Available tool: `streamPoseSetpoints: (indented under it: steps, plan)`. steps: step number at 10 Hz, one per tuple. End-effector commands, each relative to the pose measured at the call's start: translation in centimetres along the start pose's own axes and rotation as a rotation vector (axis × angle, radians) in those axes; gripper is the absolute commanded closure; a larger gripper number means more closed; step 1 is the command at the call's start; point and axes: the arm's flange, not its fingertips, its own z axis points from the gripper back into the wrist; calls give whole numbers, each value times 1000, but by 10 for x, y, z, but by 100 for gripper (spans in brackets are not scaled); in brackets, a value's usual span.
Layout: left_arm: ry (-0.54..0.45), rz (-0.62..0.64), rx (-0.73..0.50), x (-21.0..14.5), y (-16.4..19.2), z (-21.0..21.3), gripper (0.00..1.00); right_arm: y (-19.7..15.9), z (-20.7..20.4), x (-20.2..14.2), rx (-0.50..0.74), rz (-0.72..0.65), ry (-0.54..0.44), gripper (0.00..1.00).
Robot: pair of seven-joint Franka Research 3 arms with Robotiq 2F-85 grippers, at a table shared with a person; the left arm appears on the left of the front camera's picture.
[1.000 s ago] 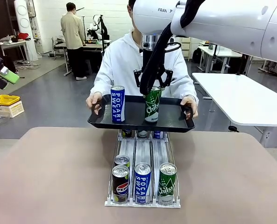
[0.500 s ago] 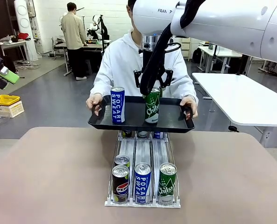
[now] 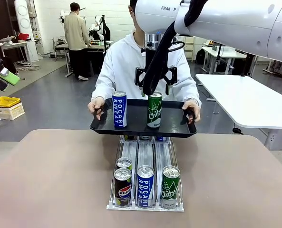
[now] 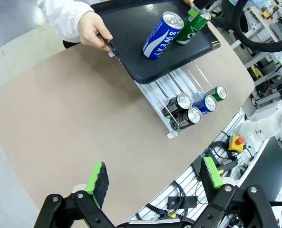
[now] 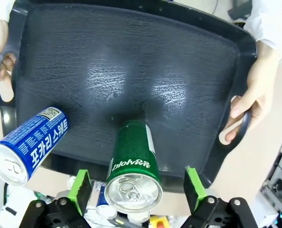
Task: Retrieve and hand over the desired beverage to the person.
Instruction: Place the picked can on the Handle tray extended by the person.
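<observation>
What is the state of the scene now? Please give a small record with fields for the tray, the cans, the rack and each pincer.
tray: black tray, held at both handles by the person
cans on tray: blue Pocari Sweat can and green Chilsung can, both upright, apart
rack: can rack on the table, under the tray's near edge; Pepsi can, blue can and green can in front
right pincer: open, above the green Chilsung can, pads on either side, not touching
left pincer: open, empty, high above the table
</observation>
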Motion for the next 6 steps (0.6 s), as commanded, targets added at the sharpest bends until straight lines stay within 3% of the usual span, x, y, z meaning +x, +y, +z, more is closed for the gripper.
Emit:
streamPoseSetpoints:
  steps: [1, 4, 6]
  plan:
    - [-6, -5, -10, 0, 1, 0, 0, -1, 9, -2, -38, 19, -20, 0]
    - [-6, -5, -10, 0, 1, 0, 0, -11, 39, -30, -6, -37, -22, 0]
    - [-6, -5, -10, 0, 1, 0, 0, -30, 73, -83, 12, -61, -66, 0]
